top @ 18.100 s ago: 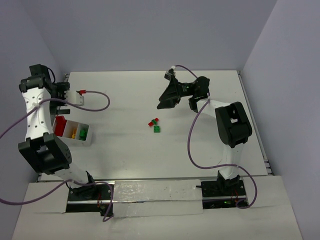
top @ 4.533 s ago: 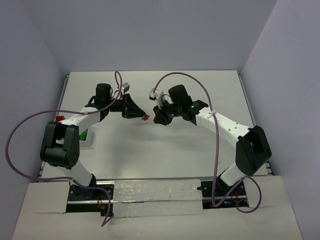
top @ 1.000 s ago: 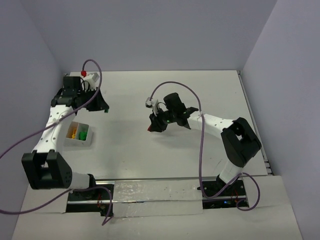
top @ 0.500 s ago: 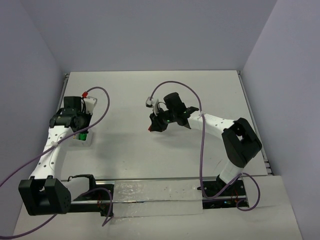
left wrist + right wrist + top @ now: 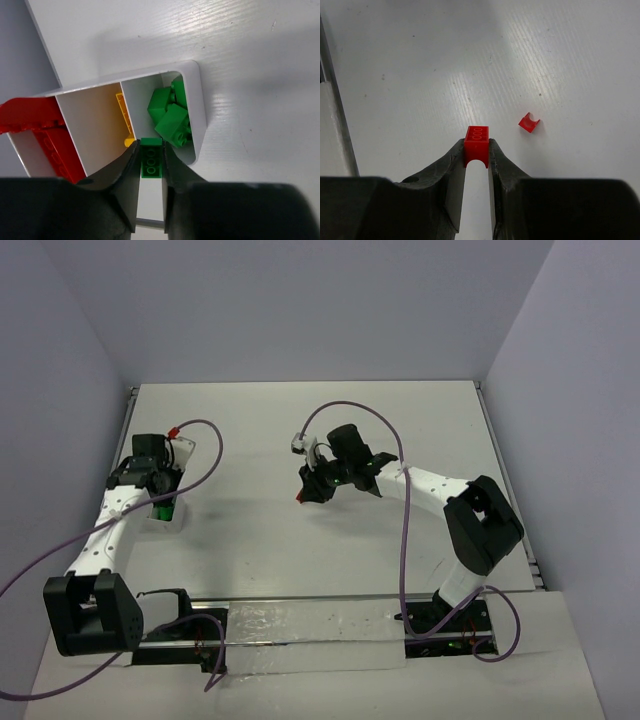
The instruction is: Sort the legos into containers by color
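While two legos [image 5: 151, 161] are held, one lies loose.

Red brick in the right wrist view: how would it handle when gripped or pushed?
The red brick is probably rigid: its edges look crisp while pinched between the fingers. It looks light, being tiny beside them. Its flat blocky sides suggest it would slide, not roll, though glossy plastic may slip.
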`<state>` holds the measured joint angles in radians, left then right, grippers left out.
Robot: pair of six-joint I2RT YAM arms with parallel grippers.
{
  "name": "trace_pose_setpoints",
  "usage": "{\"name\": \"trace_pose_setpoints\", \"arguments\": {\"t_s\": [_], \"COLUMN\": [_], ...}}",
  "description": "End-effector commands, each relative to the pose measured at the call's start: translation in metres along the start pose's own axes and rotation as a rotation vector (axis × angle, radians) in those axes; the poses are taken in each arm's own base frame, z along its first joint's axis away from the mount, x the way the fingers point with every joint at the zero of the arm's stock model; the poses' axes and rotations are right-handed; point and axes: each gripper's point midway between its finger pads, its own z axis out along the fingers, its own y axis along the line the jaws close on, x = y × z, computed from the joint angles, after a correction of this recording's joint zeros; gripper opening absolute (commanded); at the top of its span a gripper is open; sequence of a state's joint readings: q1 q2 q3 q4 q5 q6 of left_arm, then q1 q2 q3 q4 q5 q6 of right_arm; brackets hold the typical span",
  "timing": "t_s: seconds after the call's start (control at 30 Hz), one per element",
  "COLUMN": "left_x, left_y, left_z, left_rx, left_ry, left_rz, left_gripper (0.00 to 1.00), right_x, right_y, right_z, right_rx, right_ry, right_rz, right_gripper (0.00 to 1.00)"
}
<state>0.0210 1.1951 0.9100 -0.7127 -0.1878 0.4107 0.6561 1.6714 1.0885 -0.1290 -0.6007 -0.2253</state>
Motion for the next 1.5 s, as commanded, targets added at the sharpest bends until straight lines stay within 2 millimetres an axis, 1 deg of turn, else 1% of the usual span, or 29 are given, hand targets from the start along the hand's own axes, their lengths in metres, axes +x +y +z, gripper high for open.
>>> {"name": "trace_pose_setpoints", "arguments": {"t_s": [0.0,0.07,0.27,0.33,0.4,0.43,0.47,0.5,0.53,0.57,0.6,0.63,0.67,0.73,0.77,0.8,0.83,0.87,0.9,0.93,0.97,1.0,1.03,1.1,1.13,1.17,1.3,1.43,1.47], "left_x": [-0.017,-0.019,-0.02,-0.022,-0.034,-0.038,-0.051,-0.068,-0.075,-0.095,-0.11,-0.121,-0.126,-0.141,-0.146,-0.148,-0.145,-0.144,-0.144,-0.144,-0.143,-0.14,-0.141,-0.143,-0.141,-0.14,-0.138,-0.137,-0.14], "left_y": [0.009,0.009,0.012,0.013,0.009,0.011,0.001,0.0,-0.011,-0.027,-0.047,-0.056,-0.068,-0.115,-0.142,-0.169,-0.191,-0.207,-0.23,-0.245,-0.254,-0.271,-0.282,-0.291,-0.3,-0.303,-0.311,-0.312,-0.313], "left_z": [0.007,0.01,0.017,0.017,0.009,0.003,-0.005,-0.023,-0.032,-0.05,-0.06,-0.067,-0.07,-0.074,-0.08,-0.082,-0.076,-0.072,-0.069,-0.067,-0.069,-0.061,-0.057,-0.048,-0.045,-0.042,-0.021,-0.004,0.0], "left_rx": [-0.028,-0.024,-0.037,-0.037,0.006,0.008,0.08,0.114,0.183,0.282,0.361,0.395,0.428,0.513,0.564,0.612,0.646,0.666,0.694,0.703,0.712,0.72,0.71,0.688,0.698,0.704,0.67,0.623,0.611], "left_ry": [-0.054,-0.056,-0.049,-0.053,-0.097,-0.114,-0.172,-0.246,-0.28,-0.373,-0.424,-0.45,-0.458,-0.462,-0.467,-0.455,-0.42,-0.402,-0.382,-0.367,-0.363,-0.328,-0.317,-0.292,-0.269,-0.254,-0.201,-0.166,-0.164], "left_rz": [0.005,0.005,0.008,0.008,0.01,0.009,0.015,0.022,0.032,0.042,0.033,0.005,0.02,0.034,0.046,0.049,0.043,0.047,0.081,0.103,0.119,0.154,0.187,0.236,0.28,0.306,0.343,0.348,0.348], "left_gripper": [0.34,0.38,0.55,0.58,0.6,0.6,0.6,0.59,0.57,0.55,0.55,0.55,0.54,0.53,0.52,0.52,0.53,0.54,0.54,0.56,0.56,0.56,0.56,0.56,0.55,0.55,0.56,0.55,0.55], "right_x": [-0.026,-0.026,-0.026,-0.027,-0.028,-0.027,-0.027,-0.028,-0.028,-0.027,-0.026,-0.024,-0.024,-0.015,-0.011,-0.006,0.001,0.005,0.013,0.015,0.018,0.023,0.026,0.029,0.031,0.031,0.034,0.032,0.032], "right_y": [-0.004,-0.005,-0.007,-0.008,-0.01,-0.013,-0.014,-0.017,-0.027,-0.037,-0.04,-0.054,-0.056,-0.075,-0.086,-0.094,-0.098,-0.102,-0.107,-0.109,-0.111,-0.112,-0.113,-0.114,-0.115,-0.115,-0.116,-0.117,-0.118], "right_z": [-0.012,-0.012,-0.013,-0.014,-0.018,-0.019,-0.021,-0.024,-0.031,-0.041,-0.047,-0.057,-0.06,-0.079,-0.089,-0.099,-0.107,-0.113,-0.12,-0.127,-0.13,-0.136,-0.139,-0.144,-0.146,-0.146,-0.146,-0.144,-0.144], "right_rx": [0.026,0.028,0.031,0.035,0.042,0.047,0.044,0.048,0.064,0.069,0.063,0.092,0.096,0.146,0.176,0.206,0.232,0.253,0.276,0.297,0.307,0.324,0.337,0.35,0.354,0.355,0.355,0.343,0.342], "right_ry": [-0.055,-0.055,-0.055,-0.057,-0.063,-0.064,-0.069,-0.076,-0.088,-0.108,-0.121,-0.136,-0.141,-0.163,-0.173,-0.177,-0.173,-0.172,-0.169,-0.171,-0.172,-0.169,-0.165,-0.162,-0.163,-0.163,-0.16,-0.161,-0.162], "right_rz": [-0.032,-0.03,-0.027,-0.024,-0.012,-0.002,0.009,0.033,0.064,0.113,0.138,0.187,0.213,0.288,0.314,0.338,0.358,0.372,0.39,0.396,0.404,0.41,0.413,0.419,0.425,0.427,0.436,0.44,0.442], "right_gripper": [0.0,0.0,0.0,0.0,0.0,0.0,0.0,0.0,0.0,0.0,0.0,0.0,0.0,0.0,0.0,0.0,0.0,0.0,0.0,0.0,0.0,0.0,0.0,0.0,0.0,0.0,0.0,0.0,0.0]}}
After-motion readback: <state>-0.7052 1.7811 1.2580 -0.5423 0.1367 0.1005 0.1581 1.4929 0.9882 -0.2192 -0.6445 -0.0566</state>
